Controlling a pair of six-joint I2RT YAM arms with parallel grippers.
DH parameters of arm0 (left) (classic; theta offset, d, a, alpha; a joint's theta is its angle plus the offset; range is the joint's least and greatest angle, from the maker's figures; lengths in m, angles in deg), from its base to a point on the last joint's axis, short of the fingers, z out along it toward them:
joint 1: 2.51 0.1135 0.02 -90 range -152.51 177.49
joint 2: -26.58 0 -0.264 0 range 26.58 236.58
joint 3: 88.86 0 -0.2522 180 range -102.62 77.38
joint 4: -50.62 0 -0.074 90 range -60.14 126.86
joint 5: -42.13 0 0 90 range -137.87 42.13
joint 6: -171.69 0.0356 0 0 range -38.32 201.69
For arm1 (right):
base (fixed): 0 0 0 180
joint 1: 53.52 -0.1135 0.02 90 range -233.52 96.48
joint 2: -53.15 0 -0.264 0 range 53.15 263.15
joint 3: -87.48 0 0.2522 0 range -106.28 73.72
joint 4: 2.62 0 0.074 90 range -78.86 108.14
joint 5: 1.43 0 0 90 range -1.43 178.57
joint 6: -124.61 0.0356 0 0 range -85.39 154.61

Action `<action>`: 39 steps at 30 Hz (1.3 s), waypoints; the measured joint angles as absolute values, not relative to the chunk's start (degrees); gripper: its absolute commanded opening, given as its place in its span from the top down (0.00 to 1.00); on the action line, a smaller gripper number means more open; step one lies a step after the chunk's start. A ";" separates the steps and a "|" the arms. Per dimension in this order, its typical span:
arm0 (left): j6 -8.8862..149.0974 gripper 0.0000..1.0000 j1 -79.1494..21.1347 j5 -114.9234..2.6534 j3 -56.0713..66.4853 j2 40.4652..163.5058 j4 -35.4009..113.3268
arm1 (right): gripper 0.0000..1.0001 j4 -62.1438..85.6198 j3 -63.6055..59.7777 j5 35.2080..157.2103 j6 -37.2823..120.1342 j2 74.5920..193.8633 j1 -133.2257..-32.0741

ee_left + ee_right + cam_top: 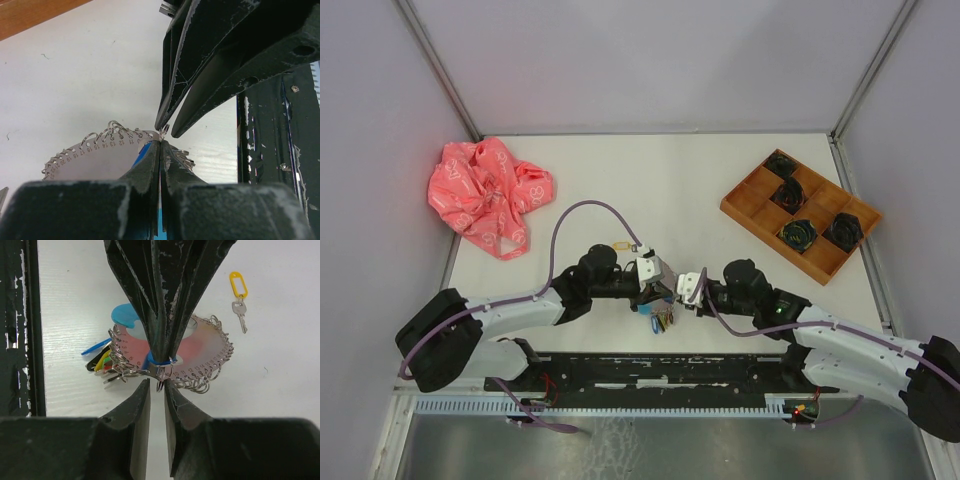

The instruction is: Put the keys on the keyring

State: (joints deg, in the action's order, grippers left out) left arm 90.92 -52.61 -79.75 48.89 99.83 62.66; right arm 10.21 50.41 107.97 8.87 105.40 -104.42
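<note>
Two grippers meet tip to tip at the table's (pixel 670 180) near edge, centre. Left gripper (pixel 160 145): fingers pressed together on the rim of the numbered keyring disc (pixel 205 347). Right gripper (pixel 157 386): fingers narrowly apart, a small split ring (pixel 160 382) on the disc's rim between the tips. Coloured tagged keys (pixel 102 362) are bunched at the disc's side. Yellow-tagged key (pixel 240 310) lies loose, apart. Pink bag (pixel 485 195) far left, wooden tray (pixel 745 200) far right.

Left arm (pixel 510 312) and right arm (pixel 845 340) reach inward, tips nearly meeting; left gripper (pixel 160 146) pinched tight; right gripper (pixel 156 386) slightly parted.
</note>
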 measured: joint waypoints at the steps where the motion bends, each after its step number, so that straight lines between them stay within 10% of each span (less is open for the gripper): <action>1: 90.92 0.97 -52.61 -79.75 48.89 99.79 62.66 | 0.77 9.91 50.41 108.01 9.07 105.48 -104.42; 16: 90.94 0.97 -52.44 -77.96 48.89 95.77 59.12 | 0.99 6.56 50.43 107.81 10.82 104.24 -104.44; 39: 86.96 0.97 -49.84 -76.47 48.97 101.45 57.24 | 0.99 -19.16 59.17 105.15 22.69 102.45 -104.26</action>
